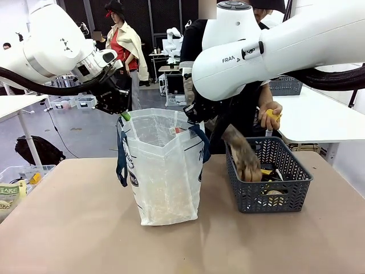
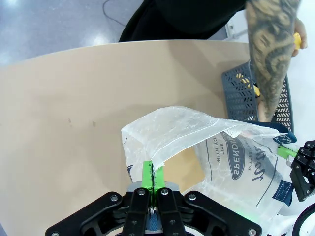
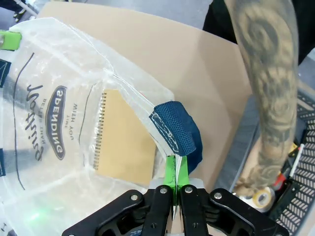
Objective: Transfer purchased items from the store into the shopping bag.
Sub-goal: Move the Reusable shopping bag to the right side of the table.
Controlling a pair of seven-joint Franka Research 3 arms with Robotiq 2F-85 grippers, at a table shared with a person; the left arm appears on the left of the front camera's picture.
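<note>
The shopping bag (image 1: 165,171) stands upright mid-table, its mouth held wide by both grippers. My left gripper (image 1: 123,115) is shut on the bag's left rim (image 2: 153,164). At the opposite rim my right gripper (image 1: 191,117) is shut on the plastic beside a navy handle (image 3: 176,129). Inside the bag lies a flat tan spiral-bound item (image 3: 123,142). A person's tattooed hand (image 1: 245,161) reaches into the dark mesh basket (image 1: 296,185), where yellowish items (image 1: 266,172) lie. The person's other hand holds a yellow item (image 1: 273,116) above the basket.
The basket stands to the right of the bag, close to it. A clear bin (image 1: 16,181) with packaged goods sits at the table's left edge. A white table (image 1: 325,117) stands behind on the right. Bare tabletop (image 1: 74,228) lies in front of the bag.
</note>
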